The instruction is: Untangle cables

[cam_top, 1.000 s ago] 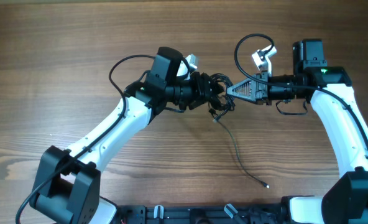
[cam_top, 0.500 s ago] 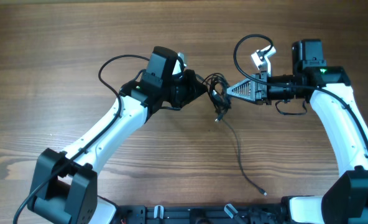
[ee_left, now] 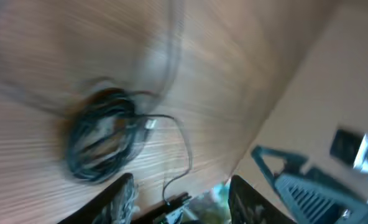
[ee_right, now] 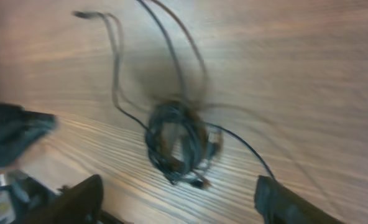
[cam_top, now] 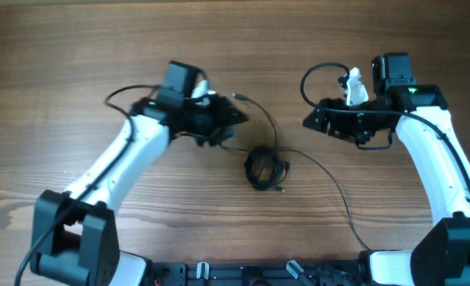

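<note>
The cables (cam_top: pixel 264 168) lie as a small loopy black knot on the wooden table (cam_top: pixel 76 48), between the two arms and nearer the front than both. One thin strand curves up to a plug end (cam_top: pixel 236 97) by my left gripper (cam_top: pixel 236 119). Another strand trails right and down towards the front edge (cam_top: pixel 354 226). My left gripper is open, its jaws apart with nothing pinched, and the blurred knot (ee_left: pixel 103 140) lies ahead of it. My right gripper (cam_top: pixel 310 123) is open and empty, with the knot (ee_right: pixel 178 143) in front of its jaws.
Thicker black arm cables loop above each wrist (cam_top: pixel 318 71). The right gripper's grey fingers (ee_left: pixel 308 180) show in the left wrist view. Black base hardware (cam_top: pixel 243 274) runs along the front edge of the table.
Both grippers have let go and drawn apart, the left a little to the left. The knot has dropped onto the table and its long strand has swung right.
</note>
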You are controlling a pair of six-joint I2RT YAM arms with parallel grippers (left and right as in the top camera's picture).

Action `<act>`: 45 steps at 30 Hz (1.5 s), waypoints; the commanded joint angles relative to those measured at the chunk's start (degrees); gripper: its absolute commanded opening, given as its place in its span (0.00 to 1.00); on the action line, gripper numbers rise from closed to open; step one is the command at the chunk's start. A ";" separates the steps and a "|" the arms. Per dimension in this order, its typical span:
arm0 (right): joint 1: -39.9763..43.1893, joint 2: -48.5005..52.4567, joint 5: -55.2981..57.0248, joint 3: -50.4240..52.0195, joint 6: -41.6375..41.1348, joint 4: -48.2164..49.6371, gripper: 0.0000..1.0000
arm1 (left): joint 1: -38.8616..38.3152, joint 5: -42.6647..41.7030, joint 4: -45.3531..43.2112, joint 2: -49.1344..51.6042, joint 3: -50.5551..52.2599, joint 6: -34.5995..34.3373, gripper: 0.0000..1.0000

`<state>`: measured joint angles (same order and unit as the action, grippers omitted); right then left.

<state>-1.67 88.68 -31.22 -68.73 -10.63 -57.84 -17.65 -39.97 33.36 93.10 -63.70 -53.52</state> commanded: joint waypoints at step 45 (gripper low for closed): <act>-4.50 -0.02 -35.52 -0.15 24.87 10.27 1.00 | -8.70 23.54 8.20 -26.29 -2.54 57.24 0.04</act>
<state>-5.26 88.68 -51.44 -68.71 4.38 -49.50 -26.55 -15.35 41.19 71.66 -65.36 -14.70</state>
